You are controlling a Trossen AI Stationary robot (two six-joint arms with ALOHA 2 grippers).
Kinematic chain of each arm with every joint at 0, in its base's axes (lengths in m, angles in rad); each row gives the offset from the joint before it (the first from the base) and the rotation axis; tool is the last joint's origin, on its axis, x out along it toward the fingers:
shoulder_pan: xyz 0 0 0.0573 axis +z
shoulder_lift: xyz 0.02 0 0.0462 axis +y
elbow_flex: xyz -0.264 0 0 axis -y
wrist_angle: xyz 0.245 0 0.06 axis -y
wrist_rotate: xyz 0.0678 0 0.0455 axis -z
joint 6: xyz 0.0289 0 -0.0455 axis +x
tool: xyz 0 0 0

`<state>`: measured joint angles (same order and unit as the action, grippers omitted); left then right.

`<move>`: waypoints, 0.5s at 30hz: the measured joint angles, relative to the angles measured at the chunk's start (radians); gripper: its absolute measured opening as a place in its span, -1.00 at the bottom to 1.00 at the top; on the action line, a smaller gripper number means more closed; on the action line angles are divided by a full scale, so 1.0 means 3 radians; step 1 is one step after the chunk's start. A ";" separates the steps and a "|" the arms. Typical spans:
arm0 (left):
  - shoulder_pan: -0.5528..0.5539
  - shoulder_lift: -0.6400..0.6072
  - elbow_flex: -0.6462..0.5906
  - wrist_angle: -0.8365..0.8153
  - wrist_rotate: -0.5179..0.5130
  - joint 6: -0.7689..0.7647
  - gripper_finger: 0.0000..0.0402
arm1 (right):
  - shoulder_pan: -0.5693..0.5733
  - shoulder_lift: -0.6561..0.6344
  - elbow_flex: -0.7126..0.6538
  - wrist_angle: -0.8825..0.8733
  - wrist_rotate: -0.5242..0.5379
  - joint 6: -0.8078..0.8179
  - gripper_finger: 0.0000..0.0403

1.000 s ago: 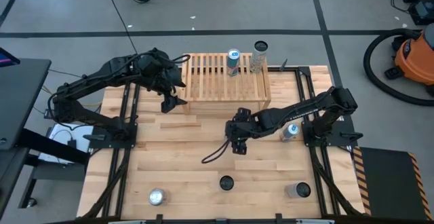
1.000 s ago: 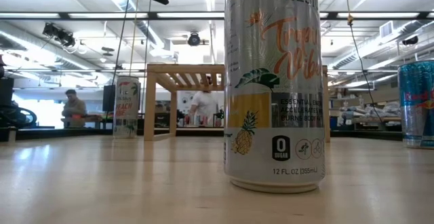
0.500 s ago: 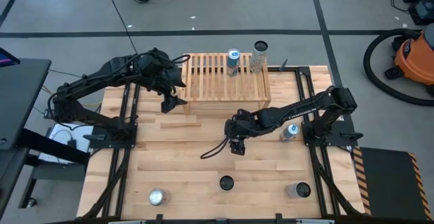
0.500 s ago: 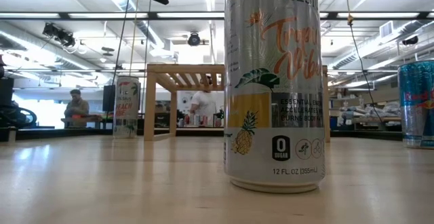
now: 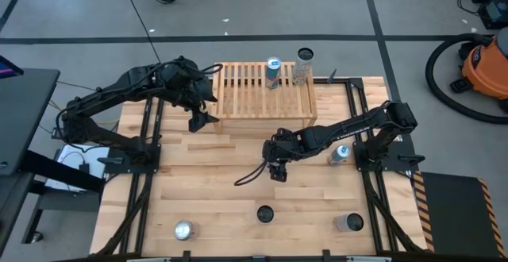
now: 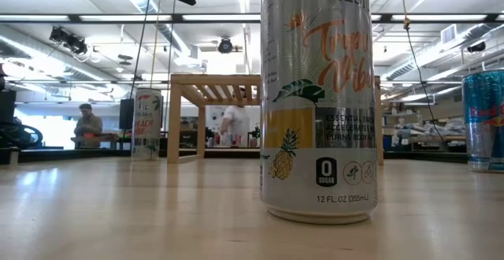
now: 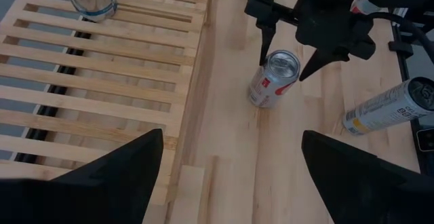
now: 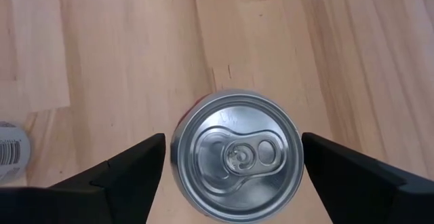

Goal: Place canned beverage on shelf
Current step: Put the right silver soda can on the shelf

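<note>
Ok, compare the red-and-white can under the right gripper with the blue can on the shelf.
The red-and-white can stands on the table; the blue can stands up on the shelf slats. The red-and-white can sits between the open fingers of the right gripper, not gripped; no gripper is near the blue can. Both are upright.

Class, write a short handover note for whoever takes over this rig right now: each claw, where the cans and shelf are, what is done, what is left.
Right claw: open, poised straddling an upright red-and-white can mid-table, not gripping.
Left claw: open, waiting by the shelf's left end.
Done: two cans stand on the shelf.
Left: close on the red-and-white can, lift, place on the slats. More cans remain on the table.
</note>
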<state>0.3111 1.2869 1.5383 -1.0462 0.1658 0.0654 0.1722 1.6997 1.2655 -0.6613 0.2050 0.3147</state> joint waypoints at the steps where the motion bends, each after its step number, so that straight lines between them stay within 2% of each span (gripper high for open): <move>1: -0.0001 0.0000 0.0000 0.0001 0.0000 0.0000 0.77 | 0.0000 0.0000 0.0000 0.0000 0.0001 0.0001 0.72; 6: 0.0000 0.0000 0.0000 0.0001 0.0000 0.0000 0.77 | -0.0022 0.0044 0.0008 0.0069 -0.0041 0.0001 0.62; 15: -0.0001 0.0001 0.0000 -0.0011 0.0000 -0.0001 0.77 | -0.0022 0.0094 0.0012 0.0151 -0.0048 -0.0010 0.63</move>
<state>0.3107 1.2873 1.5383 -1.0496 0.1658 0.0650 0.1658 1.7279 1.2691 -0.6159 0.1907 0.3119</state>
